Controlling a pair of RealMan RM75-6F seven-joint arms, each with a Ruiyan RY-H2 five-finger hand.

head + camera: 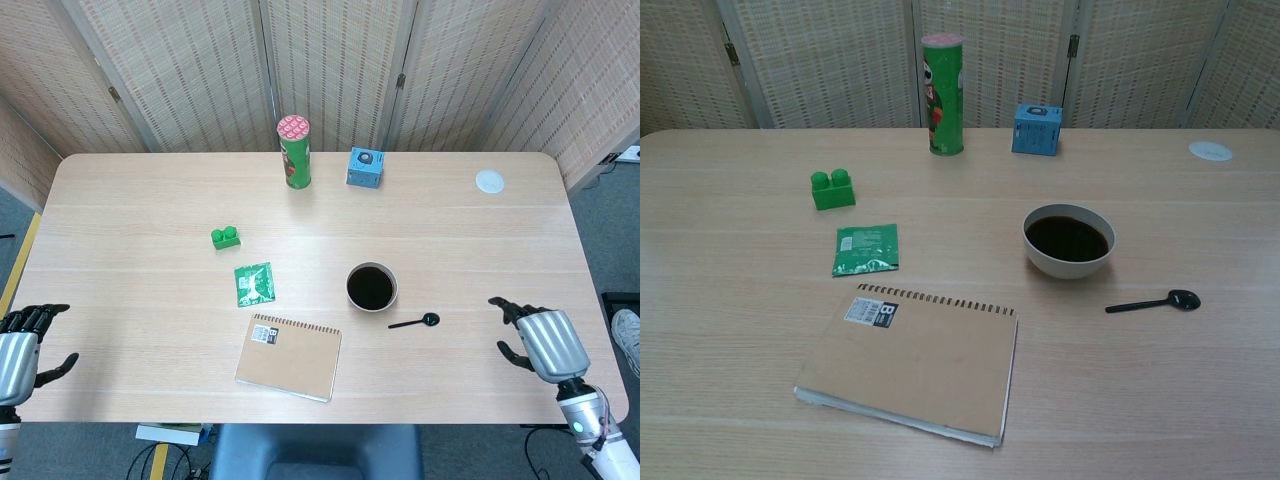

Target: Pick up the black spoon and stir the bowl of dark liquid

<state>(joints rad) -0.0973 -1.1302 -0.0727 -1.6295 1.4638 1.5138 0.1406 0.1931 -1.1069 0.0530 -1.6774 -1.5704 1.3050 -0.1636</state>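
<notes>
A small black spoon [415, 322] [1153, 302] lies flat on the table just right of and below a white bowl [372, 287] [1069, 241] filled with dark liquid. In the head view my right hand [541, 341] hovers over the table's right front part, fingers apart and empty, well to the right of the spoon. At the table's left front edge my left hand [20, 346] is also open and empty. The chest view shows neither hand.
A brown spiral notebook [289, 356] lies at the front, left of the bowl. A green packet [254, 283] and green block [226, 237] sit further left. At the back stand a green can [295, 152], a blue box [366, 167] and a white disc [489, 181].
</notes>
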